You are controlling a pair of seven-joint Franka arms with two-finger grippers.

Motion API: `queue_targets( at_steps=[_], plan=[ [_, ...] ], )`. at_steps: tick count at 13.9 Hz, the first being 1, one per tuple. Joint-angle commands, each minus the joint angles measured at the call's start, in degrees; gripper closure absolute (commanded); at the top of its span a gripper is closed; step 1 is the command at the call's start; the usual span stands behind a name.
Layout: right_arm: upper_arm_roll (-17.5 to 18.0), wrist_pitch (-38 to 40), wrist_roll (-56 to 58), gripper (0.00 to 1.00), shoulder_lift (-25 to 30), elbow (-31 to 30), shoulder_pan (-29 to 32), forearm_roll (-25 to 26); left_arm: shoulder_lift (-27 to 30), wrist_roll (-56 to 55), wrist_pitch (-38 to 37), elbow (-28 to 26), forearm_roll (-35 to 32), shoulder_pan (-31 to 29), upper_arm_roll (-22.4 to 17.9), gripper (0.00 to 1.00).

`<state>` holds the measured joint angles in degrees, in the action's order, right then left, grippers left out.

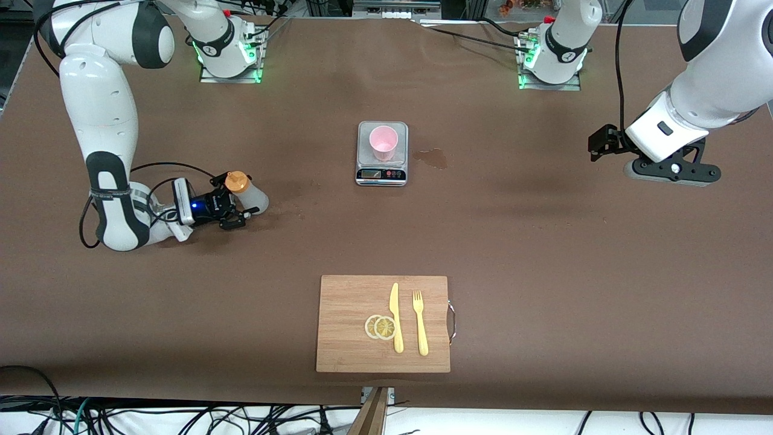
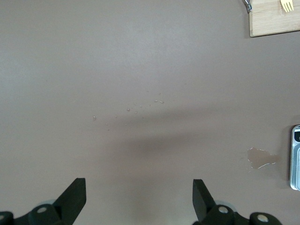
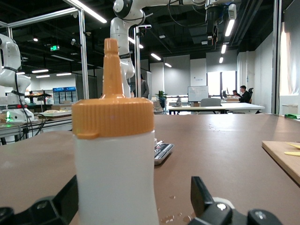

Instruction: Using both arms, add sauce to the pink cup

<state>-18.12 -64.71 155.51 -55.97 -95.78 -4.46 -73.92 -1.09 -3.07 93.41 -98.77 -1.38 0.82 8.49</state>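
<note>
Sauce (image 1: 246, 191) between open right tool (image 1: 238, 208) fingers.

A scale (image 1: 382, 175); nearer, a cutting board (image 1: 350, 338) bearing knife (image 1: 396, 317), fork (image 1: 420, 322), lemon slices (image 1: 380, 327).

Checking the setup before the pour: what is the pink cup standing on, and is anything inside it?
The pink cup stands upright on a small digital kitchen scale, on its weighing plate. Its visible inner wall looks plain pink; the bottom is hidden by the rim, so sauce there cannot be ruled out.
</note>
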Motion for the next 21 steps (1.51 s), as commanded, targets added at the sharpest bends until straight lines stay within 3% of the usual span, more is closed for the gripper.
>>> queue_targets(
  at_steps=[1,3,6,9,12,15,21],
  plan=[
    [-2.4,1.5,0.8,0.0,0.9,1.8,0.4,3.9,0.0,0.7,-0.4,0.8,0.1,0.0,0.1,0.0],
    [-4.8,2.3,0.8,0.0,2.0,2.8,0.4,6.5,0.0,0.7,-0.4,0.8,0.2,0.0,0.1,0.0],
    [-8.3,1.3,-2.7,0.0,8.4,3.1,0.5,13.6,0.0,0.7,-0.4,0.8,0.2,0.0,0.1,0.0],
    [-8.5,-2.7,-8.8,0.0,15.6,2.4,2.1,21.8,0.0,0.7,-0.4,0.8,0.2,0.0,0.1,0.0],
    [-8.4,-8.1,-22.9,0.0,26.0,1.1,2.1,29.9,0.0,0.6,-0.4,0.8,0.2,0.0,0.1,0.0],
    [-7.1,-13.8,-40.8,0.0,35.2,0.0,1.8,37.7,0.0,0.6,-0.4,0.8,0.2,0.0,0.1,0.0],
    [1.5,-21.9,-74.9,0.0,48.0,-0.7,1.7,53.8,0.0,0.6,-0.4,0.7,0.2,0.0,0.1,0.0]
  ],
)
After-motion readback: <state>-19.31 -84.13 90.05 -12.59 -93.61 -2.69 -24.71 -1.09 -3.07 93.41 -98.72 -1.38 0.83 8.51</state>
